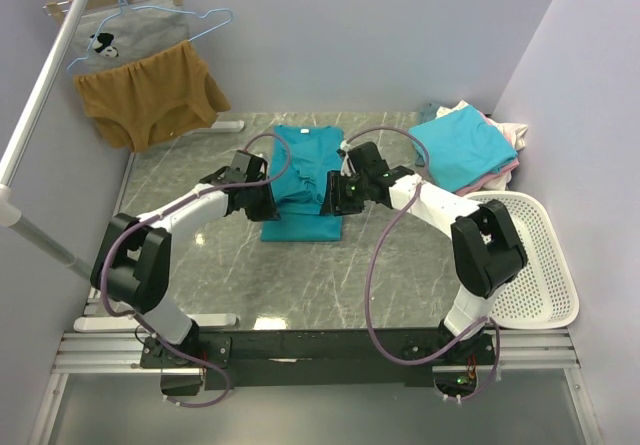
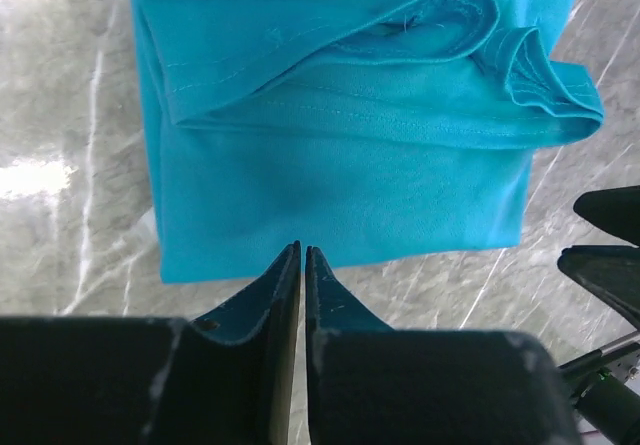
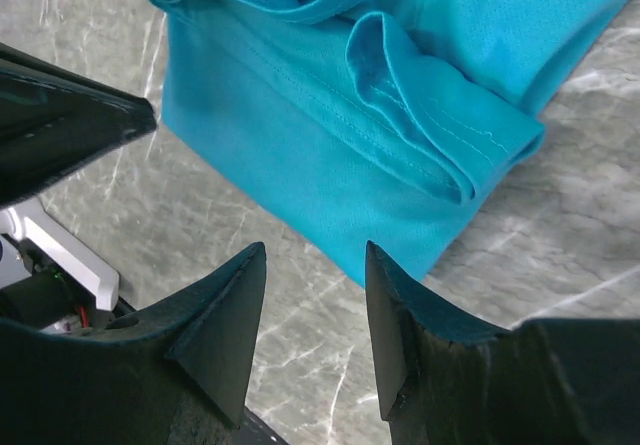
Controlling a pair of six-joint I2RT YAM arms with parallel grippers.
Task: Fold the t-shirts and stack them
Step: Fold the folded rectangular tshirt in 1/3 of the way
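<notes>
Plainly, the left gripper [image 2: 302, 255] has its fingers pressed almost together, only a slit between them and no cloth in it, while the right gripper [image 3: 312, 265] has its fingers apart and is also empty. They point at the teal shirt [image 1: 303, 180] from opposite sides, with their tips just inside its side edges and above the cloth, so neither grips the fabric. This reads as a gap between folds, with both hands free and set either side, ready for the next grab. The teal shirt lies flat mid-table between the grippers, partly folded. Its sides are turned in to make a narrow rectangle, and hemmed sleeve layers bunch loosely across the middle, so it likely needs smoothing and one more fold end over end. Well apart to the right, a turquoise shirt [image 1: 462, 148] tops a small stack with a pink shirt [image 1: 512, 137] showing beneath, probably where the teal one is meant to go. A white basket [image 1: 530, 265] sits beside the right arm. At back left a mustard garment [image 1: 150, 95] and a grey printed one [image 1: 125, 40] hang on hangers, no part of the job.
</notes>
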